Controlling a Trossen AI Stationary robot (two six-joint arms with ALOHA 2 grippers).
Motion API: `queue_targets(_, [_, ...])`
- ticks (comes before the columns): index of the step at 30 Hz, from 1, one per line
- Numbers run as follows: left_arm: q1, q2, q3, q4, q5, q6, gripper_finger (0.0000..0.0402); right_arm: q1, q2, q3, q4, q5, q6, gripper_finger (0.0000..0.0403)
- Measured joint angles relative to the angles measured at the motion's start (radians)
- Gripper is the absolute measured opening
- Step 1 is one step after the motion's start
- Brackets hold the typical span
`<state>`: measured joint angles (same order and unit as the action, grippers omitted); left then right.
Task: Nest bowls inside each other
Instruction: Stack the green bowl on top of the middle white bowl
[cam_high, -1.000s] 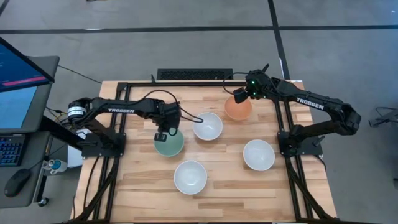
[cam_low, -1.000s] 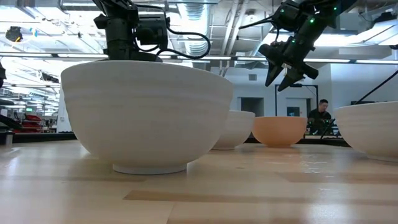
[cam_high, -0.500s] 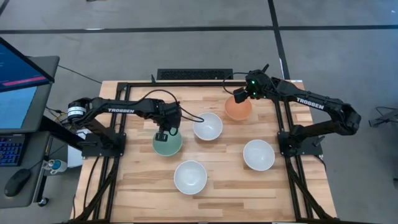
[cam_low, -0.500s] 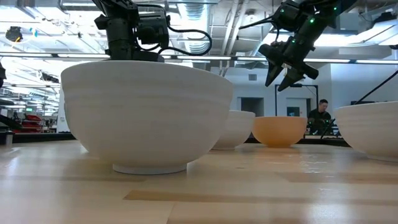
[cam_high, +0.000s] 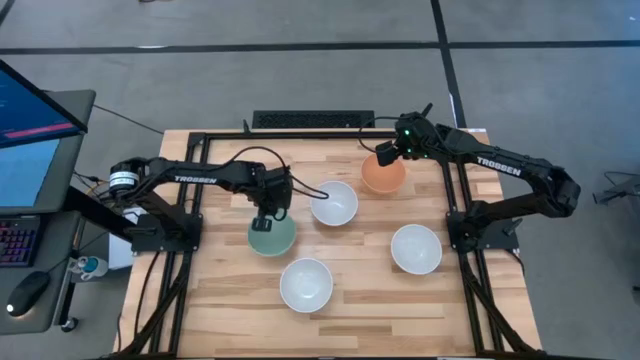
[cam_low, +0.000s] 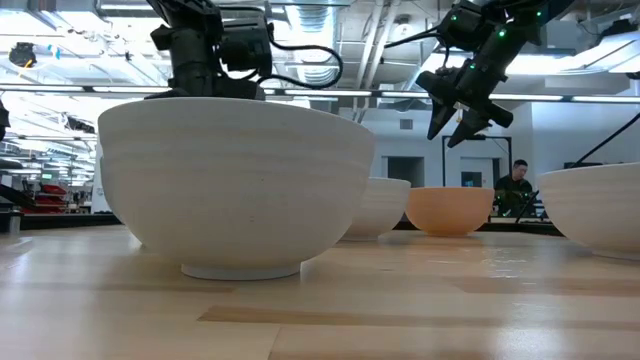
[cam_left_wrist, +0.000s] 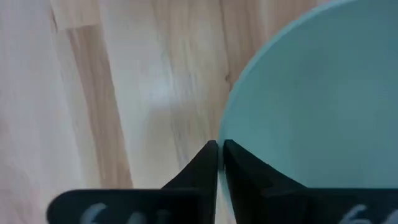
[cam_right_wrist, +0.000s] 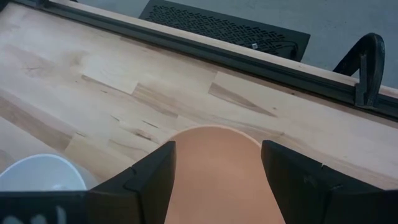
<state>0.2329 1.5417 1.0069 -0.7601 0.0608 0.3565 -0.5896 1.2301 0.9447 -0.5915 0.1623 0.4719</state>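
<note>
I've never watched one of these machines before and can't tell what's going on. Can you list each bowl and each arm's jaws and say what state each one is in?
Mint green bowl: upright, rim pinched by the left gripper, jaws shut on it.
Orange bowl: upright on the table, not held.
Right gripper: jaws open, above the orange bowl.
White bowl in the middle: upright, empty, free.
White bowl at the front: upright, empty, free.
White bowl on the right: upright, empty, free.

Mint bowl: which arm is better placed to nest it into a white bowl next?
Left. Its gripper is shut on the mint bowl rim, right beside the middle white bowl. The right gripper hangs open above the orange bowl.
</note>
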Motion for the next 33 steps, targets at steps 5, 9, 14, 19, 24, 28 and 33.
queue_targets(5, [0.002, 0.000, 0.000, -0.003, -0.015, 0.008, 0.0067, 0.000, 0.000, 0.000, 0.000, 0.000, 0.000, 0.0260])
queue_targets(9, [0.002, 0.000, 0.001, -0.003, -0.022, 0.022, 0.0105, 0.000, 0.000, 0.000, 0.000, 0.000, 0.000, 0.0260])
queue_targets(14, [0.002, 0.000, 0.002, 0.000, -0.035, 0.024, 0.0131, 0.000, 0.000, 0.000, 0.000, 0.000, -0.001, 0.0260])
queue_targets(19, [0.002, -0.001, -0.016, 0.022, -0.042, 0.031, 0.0117, 0.000, 0.000, 0.000, 0.000, 0.000, -0.001, 0.0260])
queue_targets(24, [0.002, -0.001, -0.059, 0.016, -0.042, 0.027, 0.0087, 0.000, 0.000, 0.000, 0.000, 0.000, -0.006, 0.0260])
queue_targets(28, [0.002, -0.001, -0.061, 0.022, -0.068, 0.025, 0.0061, 0.000, 0.000, 0.000, 0.000, 0.000, -0.008, 0.0260])
queue_targets(33, [0.003, -0.004, -0.059, 0.022, -0.062, 0.039, 0.0012, 0.000, 0.000, 0.000, 0.000, 0.000, -0.008, 0.0260])
